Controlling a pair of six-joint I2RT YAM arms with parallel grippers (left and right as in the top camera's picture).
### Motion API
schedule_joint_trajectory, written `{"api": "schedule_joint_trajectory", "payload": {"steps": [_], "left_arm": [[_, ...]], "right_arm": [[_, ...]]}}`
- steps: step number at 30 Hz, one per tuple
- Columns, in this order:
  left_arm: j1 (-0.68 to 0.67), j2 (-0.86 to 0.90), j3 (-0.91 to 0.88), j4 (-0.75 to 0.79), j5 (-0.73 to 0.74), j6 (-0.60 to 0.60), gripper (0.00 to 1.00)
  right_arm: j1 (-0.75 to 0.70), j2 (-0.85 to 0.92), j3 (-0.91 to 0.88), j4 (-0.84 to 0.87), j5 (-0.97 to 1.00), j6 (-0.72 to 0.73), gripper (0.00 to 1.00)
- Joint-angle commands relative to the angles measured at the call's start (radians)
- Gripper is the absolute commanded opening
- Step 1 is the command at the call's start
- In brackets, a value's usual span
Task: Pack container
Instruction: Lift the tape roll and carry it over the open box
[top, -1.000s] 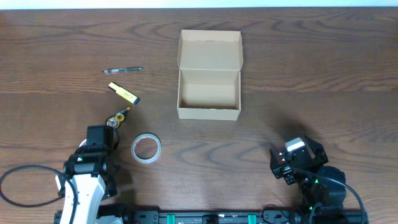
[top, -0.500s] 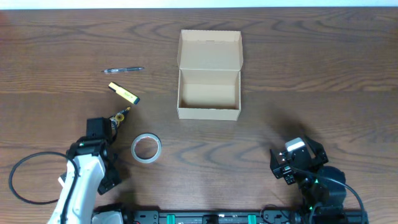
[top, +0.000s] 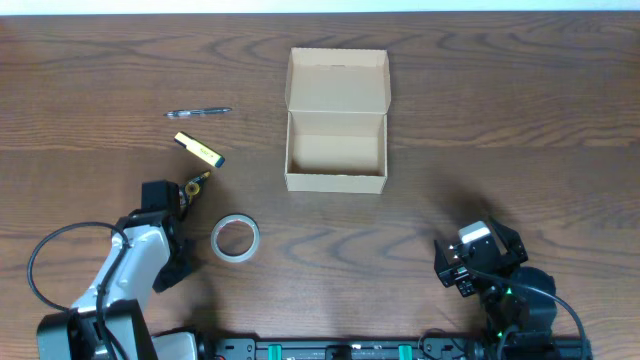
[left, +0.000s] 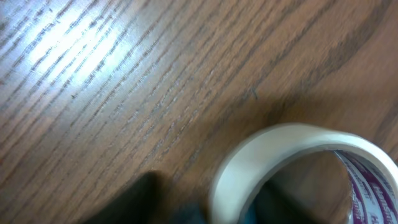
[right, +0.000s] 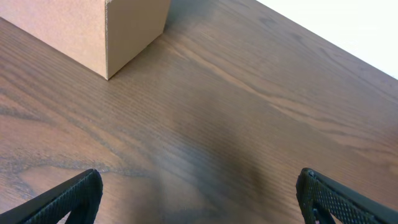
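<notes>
Our right gripper (right: 199, 186) stands with its fingers wide apart over the table (right: 249, 112). The container (right: 127, 31) sits ahead of it to the left, its lid flap open. Our left gripper (top: 158, 197) hangs low just beside the tape roll (left: 267, 146). Its fingers are only a dark blur, but they are still partly apart and closing. The container lies well beyond it, toward the right.
</notes>
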Motion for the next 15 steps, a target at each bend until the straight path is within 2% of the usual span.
{"api": "schedule_joint_trajectory", "payload": {"steps": [1, 5, 6, 11, 15], "left_arm": [[0.004, 0.019, 0.032, -0.006, 0.000, -0.040, 0.34], [0.004, 0.019, 0.055, -0.007, -0.006, -0.040, 0.09], [0.004, 0.018, 0.066, -0.008, -0.011, -0.035, 0.06], [0.004, -0.006, 0.134, -0.012, -0.032, 0.096, 0.06], [0.001, -0.051, 0.222, -0.012, -0.038, 0.311, 0.06]], "right_arm": [[-0.007, -0.006, -0.003, -0.003, 0.002, 0.011, 0.99], [-0.007, -0.006, -0.003, -0.003, 0.002, 0.011, 0.99], [-0.007, -0.006, -0.003, -0.003, 0.002, 0.011, 0.99], [-0.007, -0.006, -0.003, -0.003, 0.002, 0.011, 0.99], [-0.007, -0.006, -0.003, -0.003, 0.002, 0.011, 0.99]]}}
